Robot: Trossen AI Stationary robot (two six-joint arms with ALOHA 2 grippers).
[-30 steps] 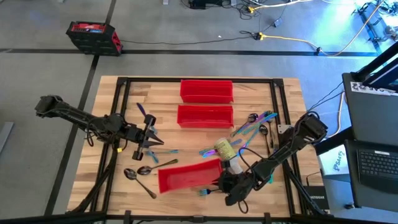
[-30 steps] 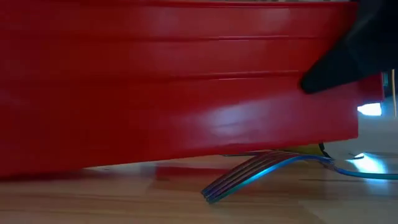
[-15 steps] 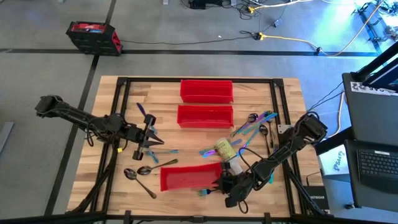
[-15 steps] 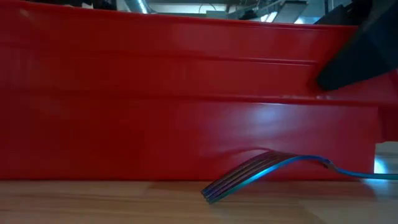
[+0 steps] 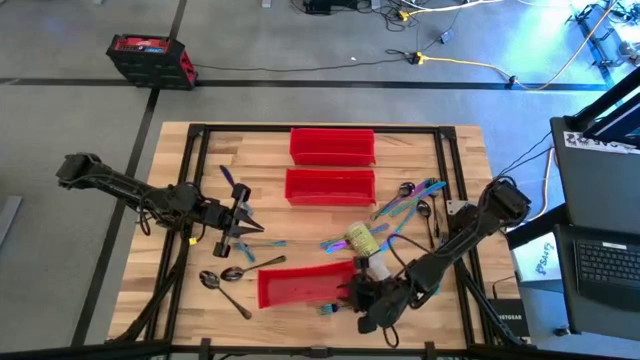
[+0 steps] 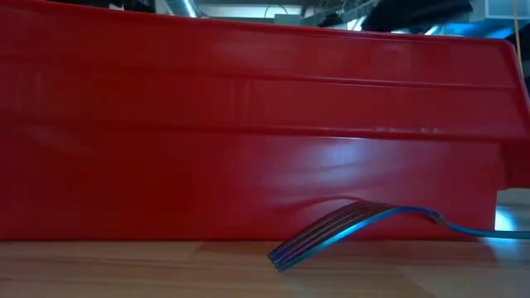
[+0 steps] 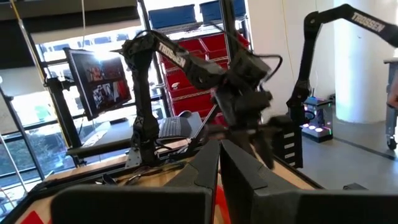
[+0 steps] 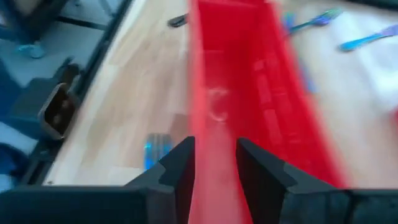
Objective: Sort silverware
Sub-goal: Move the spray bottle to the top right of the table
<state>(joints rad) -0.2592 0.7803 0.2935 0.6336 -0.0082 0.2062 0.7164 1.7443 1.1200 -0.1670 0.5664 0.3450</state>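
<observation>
A blue fork (image 6: 348,228) lies on the bench near its front edge, just beside the nearest red bin (image 5: 300,284). The right end effector (image 5: 362,296), fingers slightly apart above that bin's end wall, should back off cleanly. The left end effector (image 5: 243,218) waits closed, holding nothing, near the left edge.

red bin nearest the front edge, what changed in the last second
The red bin, tilted a second ago, now sits flat on the table; the right pincer has let go of its end and backed off slightly. The fork beside it, the other silverware and the left pincer stayed put.
</observation>
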